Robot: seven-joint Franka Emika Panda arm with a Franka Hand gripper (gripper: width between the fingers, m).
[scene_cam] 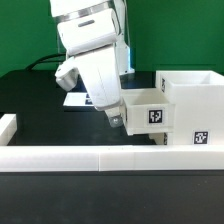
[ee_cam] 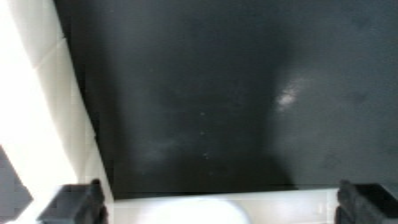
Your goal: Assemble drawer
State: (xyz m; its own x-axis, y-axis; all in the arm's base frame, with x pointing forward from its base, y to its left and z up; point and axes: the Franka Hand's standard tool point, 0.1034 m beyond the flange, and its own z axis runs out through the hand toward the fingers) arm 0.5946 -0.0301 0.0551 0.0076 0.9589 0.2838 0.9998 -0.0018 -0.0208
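- Black table (scene_cam: 40, 105), with low white walls (scene_cam: 100, 160) along its edge.
- Fingers (ee_cam: 75, 203) spread wide, holding nothing, beside the tray (scene_cam: 148, 110).
- Tray sits against the case (scene_cam: 195, 105); push it in squarely, avoiding tilt.

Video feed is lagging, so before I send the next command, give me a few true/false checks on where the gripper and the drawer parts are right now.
1. The gripper is down at the small box tray. True.
2. That tray sits beside the larger white box, at the exterior view's right. True.
3. The tray lies upside down. False: its open side faces up.
4. No tags show on the white parts. False: both boxes show a black-and-white tag.
5. The wrist view shows the fingers pressed together. False: they stand apart.
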